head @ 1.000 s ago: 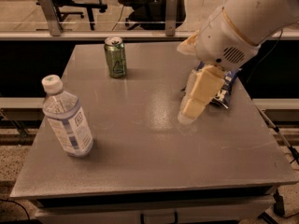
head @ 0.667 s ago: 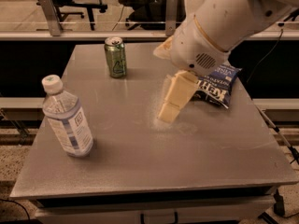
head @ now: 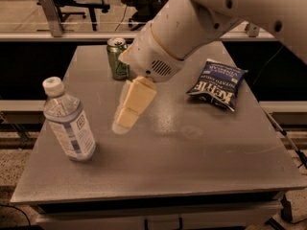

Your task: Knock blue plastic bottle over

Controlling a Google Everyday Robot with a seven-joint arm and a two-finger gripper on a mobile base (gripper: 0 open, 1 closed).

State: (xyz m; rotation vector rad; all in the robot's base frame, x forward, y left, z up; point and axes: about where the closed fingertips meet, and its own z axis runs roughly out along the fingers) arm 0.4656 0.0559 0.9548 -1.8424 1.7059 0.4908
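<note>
The blue plastic bottle [head: 67, 122] is clear with a white cap and a pale blue-and-white label. It stands upright at the front left of the grey table [head: 192, 166]. My gripper [head: 122, 124] hangs from the big white arm [head: 177, 30] and points down and to the left, low over the table's middle. Its cream fingers [head: 135, 98] are wide open and hold nothing. The gripper's tip is a short way to the right of the bottle and does not touch it.
A green drink can [head: 117, 57] stands at the back left, just behind the arm. A dark blue crisp bag [head: 217, 84] lies at the right. The table's left edge is close to the bottle. Office chairs stand behind a rail at the back.
My arm and gripper have swung left across the table, from over the crisp bag toward the bottle. The crisp bag is now uncovered. The bottle and can have not moved.
</note>
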